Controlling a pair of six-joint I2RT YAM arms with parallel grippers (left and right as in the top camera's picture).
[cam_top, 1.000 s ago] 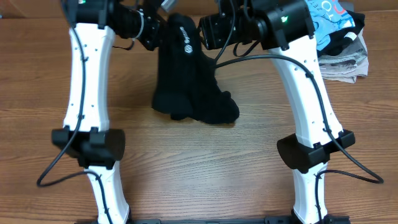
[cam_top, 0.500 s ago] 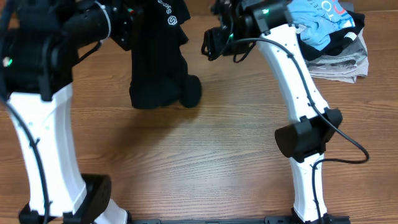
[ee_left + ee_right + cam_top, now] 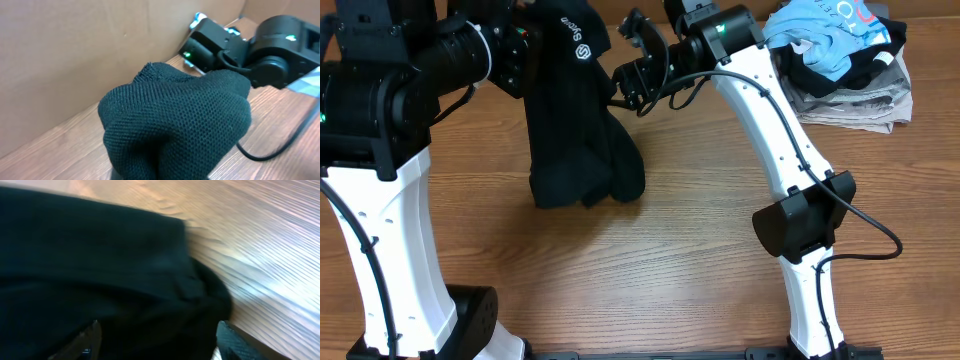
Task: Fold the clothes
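The clothes [image 3: 575,140] hang from the left gripper [image 3: 528,52], clamped tight; right gripper [image 3: 625,62] spread wide alongside, holding nothing.

Table [image 3: 670,270] in front of the garment [image 3: 575,140] lies bare (broad passage). To its right the right arm [image 3: 770,130] crosses, with the pile [image 3: 850,70] beyond.

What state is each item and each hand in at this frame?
black garment: unfolded, hanging from the left hand, lower end hanging free above the table.
left hand: shut on the black garment.
right hand: open, beside the black garment.
light blue shirt: crumpled, above the patterned fabric.
patterned fabric: folded.
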